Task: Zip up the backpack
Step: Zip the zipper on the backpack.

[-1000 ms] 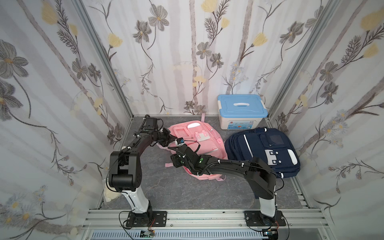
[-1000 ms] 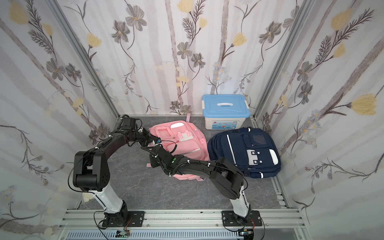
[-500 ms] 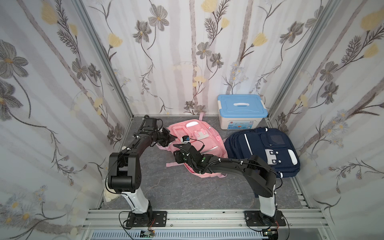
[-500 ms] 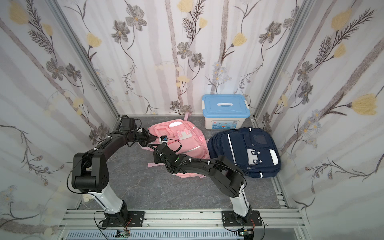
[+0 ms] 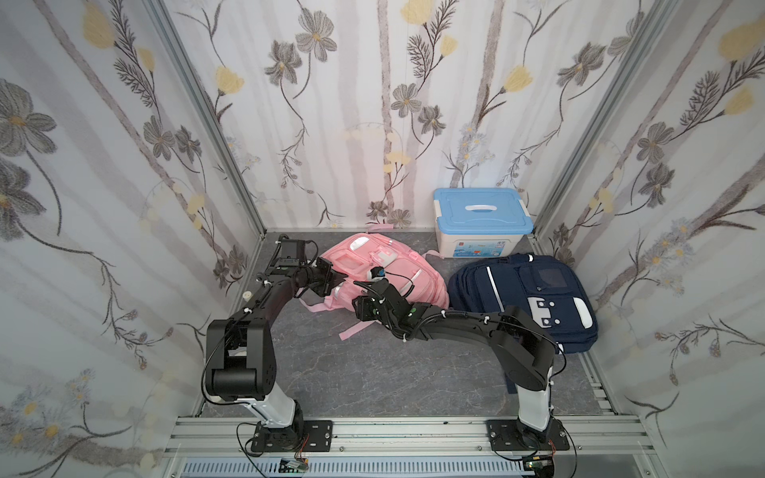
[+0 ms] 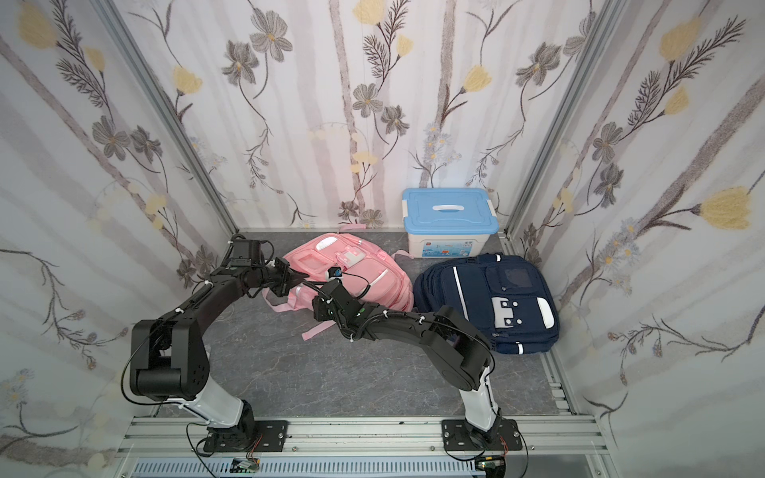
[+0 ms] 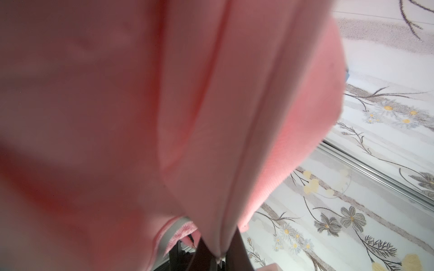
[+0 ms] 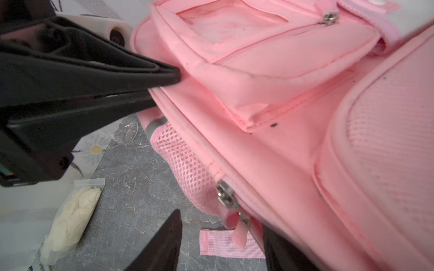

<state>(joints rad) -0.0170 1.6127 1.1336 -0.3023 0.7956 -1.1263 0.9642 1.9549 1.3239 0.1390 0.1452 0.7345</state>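
While the left claw (image 8: pixel 176 76) clamps the floppy backpack (image 8: pixel 293 105), the right claw (image 8: pixel 219 223) gapes. The zipper tab (image 8: pixel 238 231) between its jaws suits gripping.

Left claw (image 8: pixel 175 76) clamped tight, right claw (image 8: pixel 220 223) jaws apart, both arms stretched forward

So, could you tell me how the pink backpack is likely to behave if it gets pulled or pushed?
Probably floppy: the pink backpack fabric creases where the left end effector pinches it. It likely slides rather than tips, lying flat on the smooth floor. Its loose strap would probably trail limply.
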